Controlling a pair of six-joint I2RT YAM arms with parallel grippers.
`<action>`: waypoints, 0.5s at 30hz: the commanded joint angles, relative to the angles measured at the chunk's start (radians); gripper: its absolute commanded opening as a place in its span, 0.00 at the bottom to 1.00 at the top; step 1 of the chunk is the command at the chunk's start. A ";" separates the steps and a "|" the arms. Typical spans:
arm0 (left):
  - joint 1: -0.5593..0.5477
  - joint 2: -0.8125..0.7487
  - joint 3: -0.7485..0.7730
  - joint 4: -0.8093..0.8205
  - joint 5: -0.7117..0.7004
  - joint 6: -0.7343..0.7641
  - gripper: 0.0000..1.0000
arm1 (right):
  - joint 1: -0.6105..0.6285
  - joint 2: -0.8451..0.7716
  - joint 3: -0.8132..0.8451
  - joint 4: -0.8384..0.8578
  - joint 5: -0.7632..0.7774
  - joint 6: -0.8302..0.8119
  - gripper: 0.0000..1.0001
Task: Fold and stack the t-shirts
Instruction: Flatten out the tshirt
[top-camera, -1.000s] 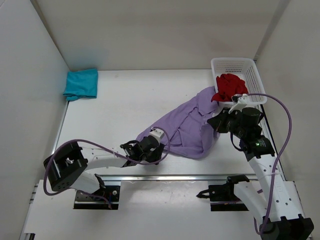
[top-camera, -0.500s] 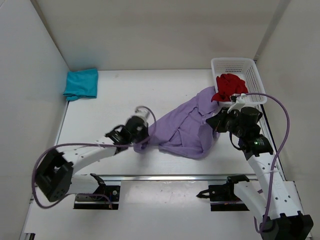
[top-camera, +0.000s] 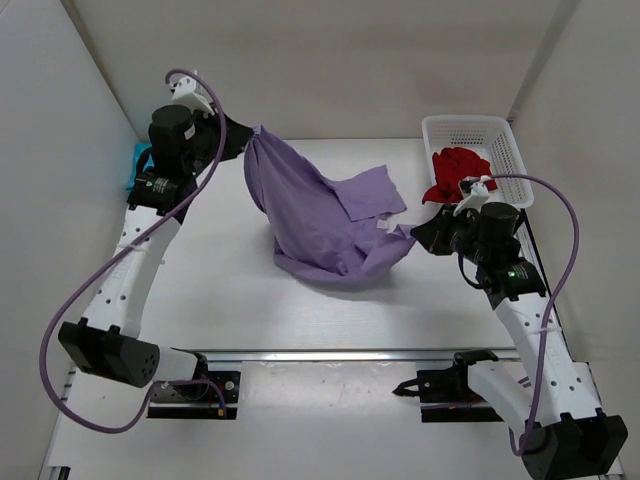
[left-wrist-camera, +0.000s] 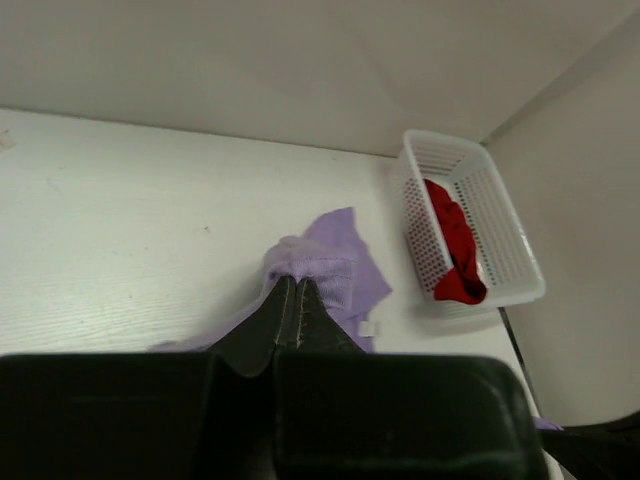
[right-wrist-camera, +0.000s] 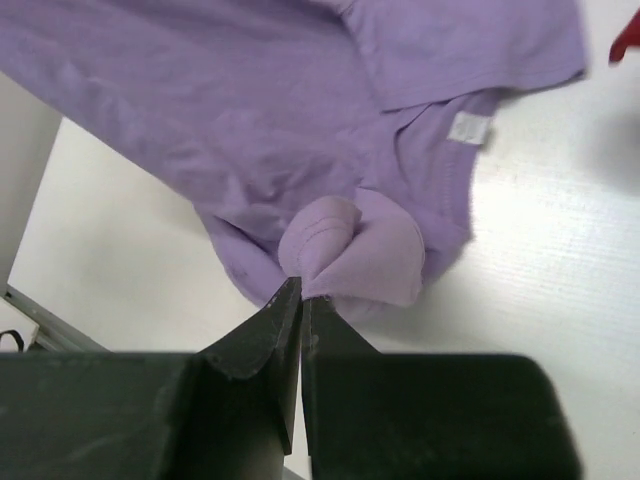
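- The white bench (top-camera: 200, 270) is enclosed by pale walls (top-camera: 330, 60).
- Left of the basket (top-camera: 500, 140), the lavender t-shirt (top-camera: 320, 215) is clenched by the left fingers (left-wrist-camera: 280, 312) and right fingers (right-wrist-camera: 268, 322).

On the table (top-camera: 200, 280), centre: draped shirt (top-camera: 320, 225), its far-left end raised. Far right corner: basket (top-camera: 505, 140) with crumpled shirt (top-camera: 460, 172) in it. Far left: folded shirt (top-camera: 139, 158).

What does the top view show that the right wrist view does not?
Only top: the basket, the teal shirt, and the left gripper holding the purple shirt up. Only right wrist: the bunched fold pinched at the fingertips. Both: the purple shirt, the right gripper, and some of the red shirt.
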 joint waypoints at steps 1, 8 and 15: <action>-0.044 -0.090 0.166 -0.121 0.015 0.012 0.00 | 0.011 -0.051 0.100 0.016 0.004 -0.024 0.00; 0.007 -0.139 0.509 -0.273 0.020 -0.018 0.00 | 0.071 -0.137 0.195 -0.061 0.094 -0.046 0.00; 0.066 -0.104 0.441 -0.229 0.080 -0.049 0.00 | 0.084 -0.138 0.186 -0.060 0.117 -0.055 0.00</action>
